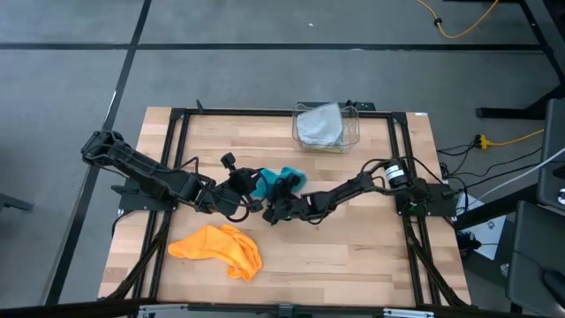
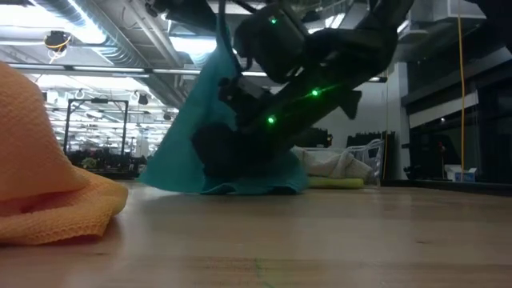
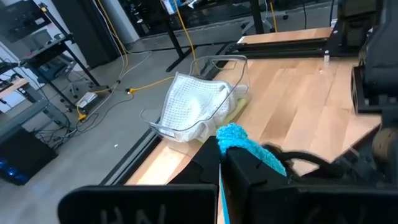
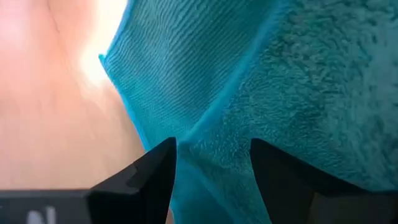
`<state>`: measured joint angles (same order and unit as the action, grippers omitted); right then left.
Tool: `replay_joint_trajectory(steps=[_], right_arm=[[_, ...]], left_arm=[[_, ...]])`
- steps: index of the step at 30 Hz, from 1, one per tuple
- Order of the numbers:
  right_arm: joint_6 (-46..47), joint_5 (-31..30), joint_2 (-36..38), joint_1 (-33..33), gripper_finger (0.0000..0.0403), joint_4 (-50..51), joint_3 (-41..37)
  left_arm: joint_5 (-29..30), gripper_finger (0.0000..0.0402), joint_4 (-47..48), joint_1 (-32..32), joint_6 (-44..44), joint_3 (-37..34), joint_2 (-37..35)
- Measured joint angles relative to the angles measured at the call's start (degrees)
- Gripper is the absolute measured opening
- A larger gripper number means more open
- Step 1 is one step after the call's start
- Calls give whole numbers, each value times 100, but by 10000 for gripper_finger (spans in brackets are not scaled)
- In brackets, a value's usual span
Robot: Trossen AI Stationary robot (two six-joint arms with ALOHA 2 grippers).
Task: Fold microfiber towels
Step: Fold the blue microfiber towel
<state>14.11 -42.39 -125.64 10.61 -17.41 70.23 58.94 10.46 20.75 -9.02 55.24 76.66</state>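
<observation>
A: Where's your left pincer (image 1: pixel 251 187) rn?

B: Mid-desk, a bit toward the far edge. My fingers (image 3: pixel 249 171) are clamped tight on one corner of the teal towel (image 1: pixel 281 179), pulling it up off the wood. In the low view the cloth hangs like a tent, lower hem touching the desk (image 1: pixel 353 247).

A: And the right one?

B: My right pincer (image 1: pixel 275 208) is right next to the left, pushed against the same teal towel. Its fingers (image 4: pixel 149 171) stand partly apart w/ teal pile between them. Can't tell if they're actually gripping the cloth or just resting on it.

A: Other towels?

B: Orange towel (image 1: pixel 218 247) lies crumpled near the front-left part of the desk, well apart from both pincers. Grey-blue towel (image 1: pixel 320 125) is bunched inside the clear plastic bin (image 1: pixel 353 132) at the far edge, right of centre. Lime green towel (image 3: pixel 239 106) peeks out under it, also in the bin, only seen from the left wrist view & low view.
</observation>
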Motion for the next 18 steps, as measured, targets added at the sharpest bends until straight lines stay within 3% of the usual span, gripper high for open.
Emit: replay_joint_trajectory(steps=[8,18], right_arm=[[24,-187,0,-57,208,-249,243],[185,354,-517,-293,208,-593,248]], left_arm=[[11,0,-52,0,-155,0,0],[44,0,-88,0,-157,0,0]])
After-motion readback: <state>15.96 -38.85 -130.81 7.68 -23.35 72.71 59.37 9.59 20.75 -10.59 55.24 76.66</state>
